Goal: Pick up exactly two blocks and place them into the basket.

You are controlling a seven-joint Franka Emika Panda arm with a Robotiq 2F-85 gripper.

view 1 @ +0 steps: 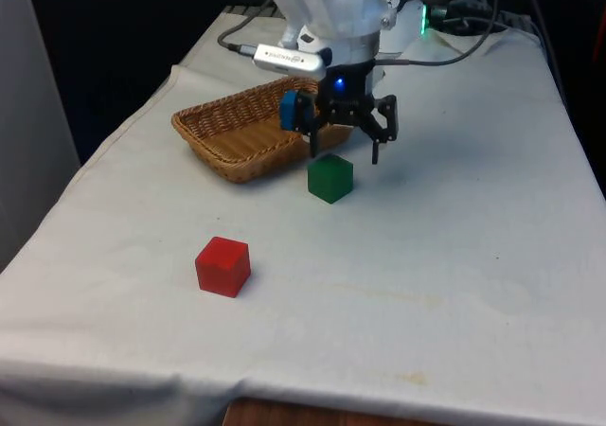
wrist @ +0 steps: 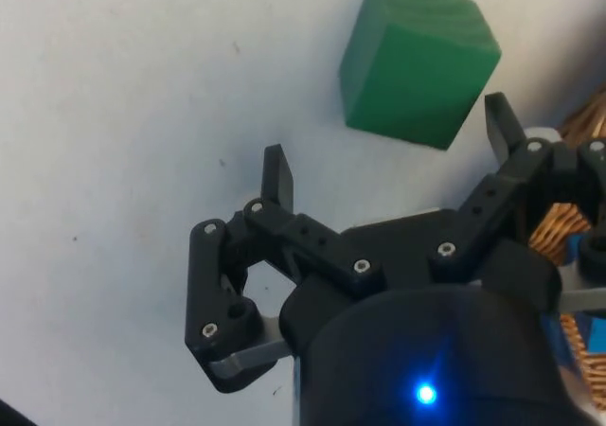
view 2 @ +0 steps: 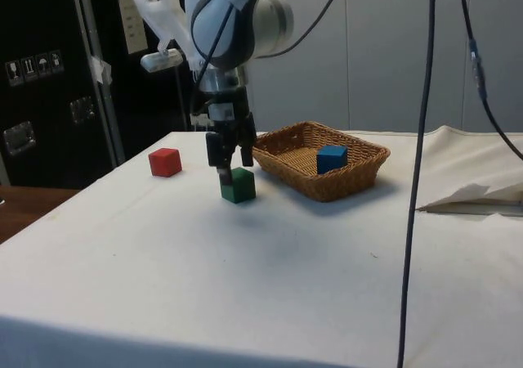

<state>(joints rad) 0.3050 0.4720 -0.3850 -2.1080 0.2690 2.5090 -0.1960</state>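
Red block (view 1: 223, 266) sits on the table (view 1: 454, 256) toward the front view's left, well apart from the jaws, untouched; wicker basket (view 1: 237, 133) stands just behind the jaws on the front view's left, a blue block (view 2: 331, 158) lying inside it; gripper (view 1: 346, 142) hangs low over the cloth with jaws spread wide and nothing between them; green block (view 1: 330, 178) rests on the table just beside and slightly ahead of the jaw tips, close to the basket's near rim, not between the fingers (wrist: 277, 175); in the wrist view the green block (wrist: 417, 62) lies beyond the fingertips, clear of both; in the side view the gripper (view 2: 229, 159) stands directly above the green block (view 2: 238, 185), apart from it.
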